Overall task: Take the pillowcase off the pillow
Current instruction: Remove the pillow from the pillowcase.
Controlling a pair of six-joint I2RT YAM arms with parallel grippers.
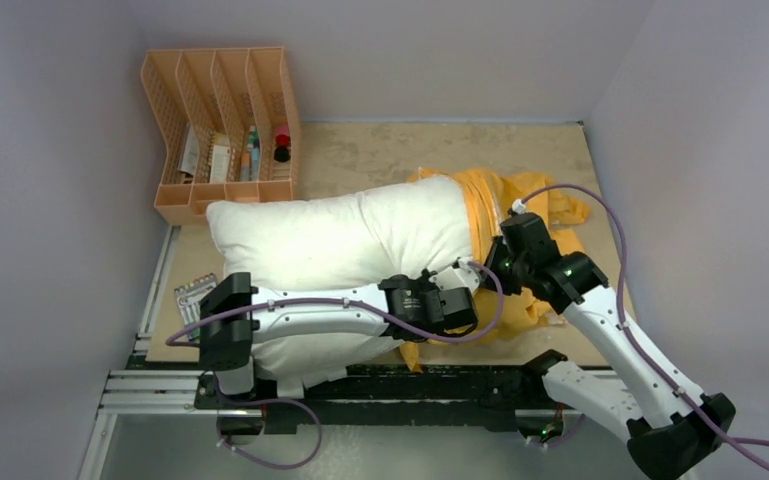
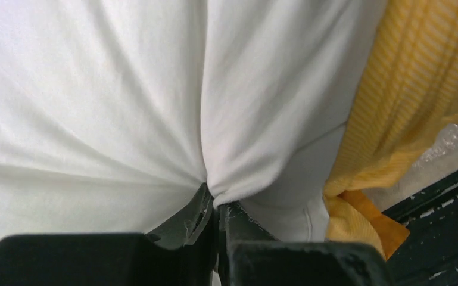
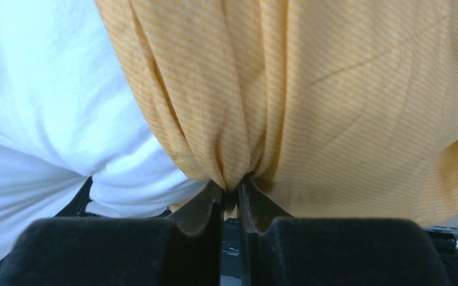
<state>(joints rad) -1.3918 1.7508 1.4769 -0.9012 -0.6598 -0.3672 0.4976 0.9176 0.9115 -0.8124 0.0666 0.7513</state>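
While the left gripper (image 2: 216, 201) pinches the pillow (image 2: 95, 89) and the right gripper (image 3: 231, 190) clamps the pillowcase (image 3: 333, 89), the peeling step is on; next, probably, draw them apart.

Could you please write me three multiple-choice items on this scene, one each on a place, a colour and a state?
1. Where does the orange file rack stand? A far left; B near right; C centre.
2. What colour is the pillowcase? A blue; B orange-yellow; C green.
3. What is the left gripper shut on? A the pillowcase; B nothing; C the pillow.
Answers: 1 A, it sits at the far left in the top view. 2 B, the bunched fabric is orange-yellow. 3 C, its wrist view shows white fabric pinched in its jaws.
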